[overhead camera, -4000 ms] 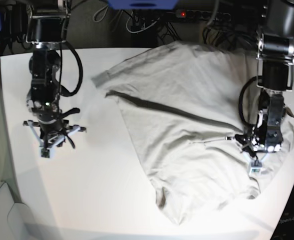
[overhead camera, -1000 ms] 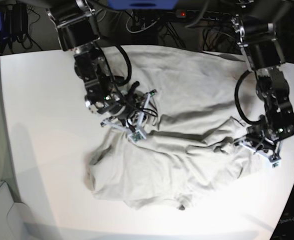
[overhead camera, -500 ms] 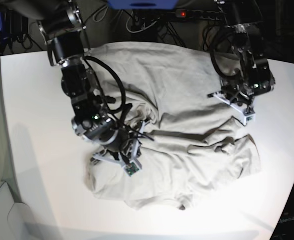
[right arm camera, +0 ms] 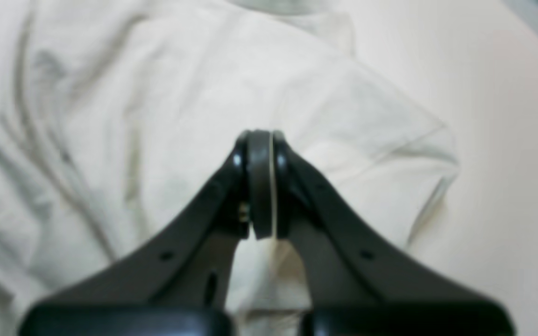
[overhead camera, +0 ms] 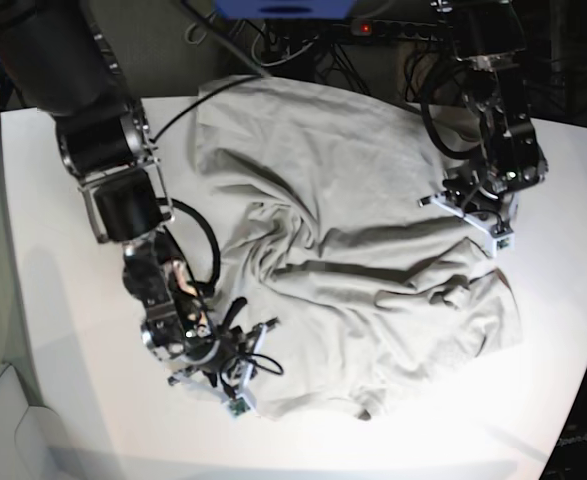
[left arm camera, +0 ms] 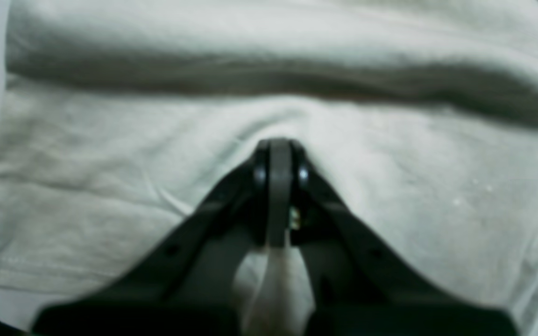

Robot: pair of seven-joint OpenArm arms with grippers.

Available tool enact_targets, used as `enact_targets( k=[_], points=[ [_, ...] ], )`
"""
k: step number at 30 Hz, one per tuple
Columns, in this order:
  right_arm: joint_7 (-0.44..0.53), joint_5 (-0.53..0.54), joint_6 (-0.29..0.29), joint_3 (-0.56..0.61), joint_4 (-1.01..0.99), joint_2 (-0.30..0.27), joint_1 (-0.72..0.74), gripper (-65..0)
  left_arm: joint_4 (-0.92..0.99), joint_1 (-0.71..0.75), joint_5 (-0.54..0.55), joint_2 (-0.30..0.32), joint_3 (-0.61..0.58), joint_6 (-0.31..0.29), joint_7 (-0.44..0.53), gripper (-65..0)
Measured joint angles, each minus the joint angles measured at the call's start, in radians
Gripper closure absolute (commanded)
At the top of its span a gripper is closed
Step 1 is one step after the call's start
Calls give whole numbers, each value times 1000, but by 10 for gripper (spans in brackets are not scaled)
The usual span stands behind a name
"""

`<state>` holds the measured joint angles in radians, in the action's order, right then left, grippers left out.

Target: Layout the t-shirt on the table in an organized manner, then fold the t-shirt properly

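T-shirt (overhead camera: pixel 363 270) fabric lies rumpled across the middle of the table (overhead camera: pixel 63 300), and both of our arms are low over it. Nearest the base camera, our right gripper (right arm camera: pixel 259 186) sits at the shirt's near left edge, its jaws pressed fully together with nothing that we can see pinched between them. Just beyond its tips, in the right wrist view, a short sleeve spreads flat with its hem toward the bare tabletop on the right; to the tips' left the cloth runs in long soft creases. Farther back, on the shirt's right side in the base view, our left gripper (left arm camera: pixel 278 186) is likewise closed tight, tips resting over the cloth; whether a thin bit of fabric is caught there we cannot tell. Ahead of those tips a thick rolled fold crosses the whole left wrist view, with a hemmed edge off to the left meeting the white surface. Past both grippers the shirt reaches the table's far edge.
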<state>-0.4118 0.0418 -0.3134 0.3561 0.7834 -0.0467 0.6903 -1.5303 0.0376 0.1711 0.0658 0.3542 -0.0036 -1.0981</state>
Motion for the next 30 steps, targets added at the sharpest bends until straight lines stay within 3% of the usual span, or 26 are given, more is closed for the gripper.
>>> enact_targets(
  k=[3,8,12,15,22,30],
  points=[
    [119,4,1,0,-188,2,50,0,0,0,5,3,3,0,0,-3],
    [192,3,0,0,-323,2,28,0,6,1,20,20,4,0,23,-3],
    [182,-5,2,1,-332,0,35,0,33,-25,14,23,5,0,29,-3],
    [237,9,3,9,-322,-11,0,0,111,-80,6,36,4,0,82,-3],
    [246,34,2,8,-287,-47,-47,0,287,-198,6,72,-3,0,199,-3],
    [192,21,23,123,55,-130,-248,0,444,-340,-19,94,-2,0,235,-3]
  ],
)
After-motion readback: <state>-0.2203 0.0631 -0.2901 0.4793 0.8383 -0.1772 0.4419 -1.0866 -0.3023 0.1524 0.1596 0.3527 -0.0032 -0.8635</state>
